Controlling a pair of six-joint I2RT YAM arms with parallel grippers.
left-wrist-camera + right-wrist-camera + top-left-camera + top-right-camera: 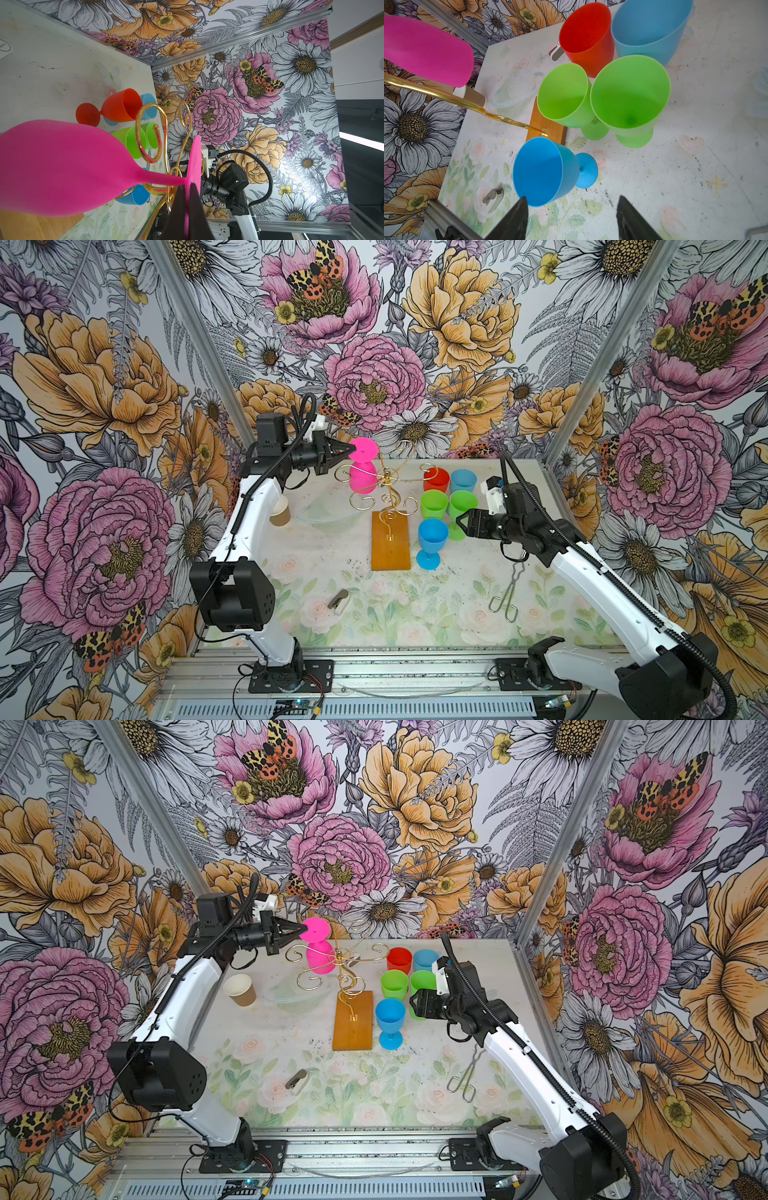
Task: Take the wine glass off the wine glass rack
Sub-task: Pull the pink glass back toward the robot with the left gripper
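Our left gripper (348, 451) is clenched edge-on over the foot of the pink wine glass (363, 477). The left wrist view shows the two dark fingers (178, 207) pressed on either face of that thin disc. The glass hangs upside down, foot uppermost and bowl below, at the left-hand scroll arm of the wine glass rack (390, 539), well above the table. Gold wire curls close about the stem just under the foot, so we judge the glass not yet free of its hook. We cannot tell whether wire and stem touch.

We read the glass as coloured plastic: light, stiff and unlikely to shatter, but smooth. A pinch on the foot's edge leaves the bowl hanging far from the grip, free to swing or twist. The stem near the foot would be the steadier hold, but the wire crowds it. We would therefore slide the foot outward through the arm's open end rather than lift it. The rack is thin wire on a small wooden base and may tip or drag if the stem catches.

Right of the rack, a cluster of goblets (433, 504), red, blue and green, stands upright on the table. Further right, our right gripper (458, 524) hovers just beside them, jaws apart and nothing between them.
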